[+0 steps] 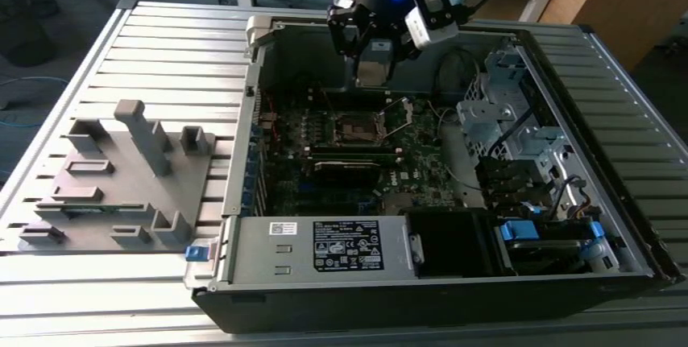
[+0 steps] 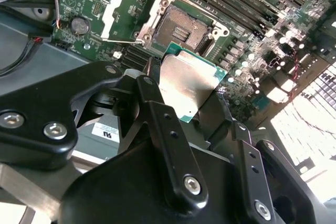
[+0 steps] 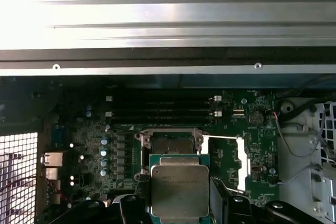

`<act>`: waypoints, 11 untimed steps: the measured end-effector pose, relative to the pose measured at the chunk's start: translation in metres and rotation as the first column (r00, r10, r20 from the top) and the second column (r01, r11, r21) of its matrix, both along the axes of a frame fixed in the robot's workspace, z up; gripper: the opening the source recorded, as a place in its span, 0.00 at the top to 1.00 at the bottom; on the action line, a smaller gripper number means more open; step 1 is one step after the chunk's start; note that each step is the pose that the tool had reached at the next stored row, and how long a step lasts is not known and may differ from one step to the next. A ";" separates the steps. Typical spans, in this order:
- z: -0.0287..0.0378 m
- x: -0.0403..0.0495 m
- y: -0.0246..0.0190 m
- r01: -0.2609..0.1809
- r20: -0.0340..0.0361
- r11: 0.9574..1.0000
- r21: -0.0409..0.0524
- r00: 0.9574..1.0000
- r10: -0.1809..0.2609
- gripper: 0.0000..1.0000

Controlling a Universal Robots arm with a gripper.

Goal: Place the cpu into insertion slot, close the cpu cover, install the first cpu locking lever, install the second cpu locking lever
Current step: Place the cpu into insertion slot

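My gripper (image 1: pixel 375 64) hangs inside the open computer case, above the motherboard, shut on the cpu. The cpu (image 2: pixel 189 83) is a flat square chip with a dull silver top on a green edge, and it sits between the black fingers (image 2: pixel 155 103) in both wrist views. In the first wrist view the cpu (image 3: pixel 179 190) overlaps the near edge of the insertion slot (image 3: pixel 170 142). The insertion slot (image 2: pixel 182 29) is a dark square socket, uncovered, also seen in the exterior view (image 1: pixel 358 128). The cpu cover (image 2: pixel 127 10) is swung open beside the socket (image 3: pixel 240 162).
Long black memory sticks (image 1: pixel 346 154) lie just in front of the socket. A labelled grey power-supply box (image 1: pixel 322 246) fills the case's front. A metal drive cage with cables (image 1: pixel 505 121) stands on the exterior view's right. A grey fixture plate (image 1: pixel 118 178) rests on the slatted table outside.
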State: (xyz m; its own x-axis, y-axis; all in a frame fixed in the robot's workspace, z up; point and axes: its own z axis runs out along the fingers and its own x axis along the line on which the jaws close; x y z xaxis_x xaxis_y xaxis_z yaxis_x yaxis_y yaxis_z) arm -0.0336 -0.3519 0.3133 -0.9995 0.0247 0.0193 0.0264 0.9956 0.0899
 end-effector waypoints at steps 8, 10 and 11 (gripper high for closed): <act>-0.0143 -0.0005 0.0000 0.000 0.000 1.000 0.000 1.000 0.000 0.46; -0.0181 -0.0006 0.0000 0.000 0.000 1.000 0.000 1.000 0.000 0.46; -0.0198 -0.0006 0.0000 0.000 0.000 1.000 0.000 1.000 0.000 0.46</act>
State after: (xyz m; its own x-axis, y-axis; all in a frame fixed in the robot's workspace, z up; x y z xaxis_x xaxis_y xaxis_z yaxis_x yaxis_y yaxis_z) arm -0.0342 -0.3519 0.2934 -0.9995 0.0247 0.0194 0.0264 0.9956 0.0899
